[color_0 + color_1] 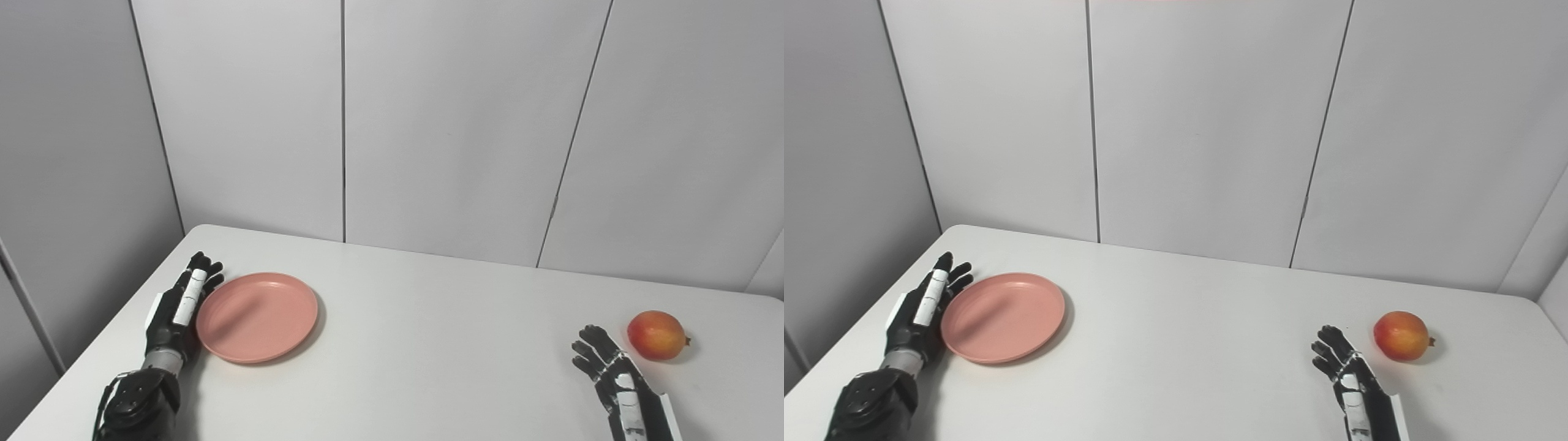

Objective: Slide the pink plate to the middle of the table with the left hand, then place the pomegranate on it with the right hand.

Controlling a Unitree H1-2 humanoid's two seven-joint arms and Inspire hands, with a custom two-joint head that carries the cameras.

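Note:
The pink plate (257, 317) lies flat on the left part of the white table (429, 343). My left hand (182, 306) rests edge-on against the plate's left rim, fingers straight and apart, holding nothing. At the far right sits the pomegranate (656, 335), red and orange, with its crown pointing right. My right hand (612, 373) is open just left of and nearer than the fruit, with a small gap between them.
Grey wall panels (453, 122) stand behind the table's far edge. The table's left edge runs close to my left arm (138, 401). Bare tabletop stretches between the plate and the pomegranate.

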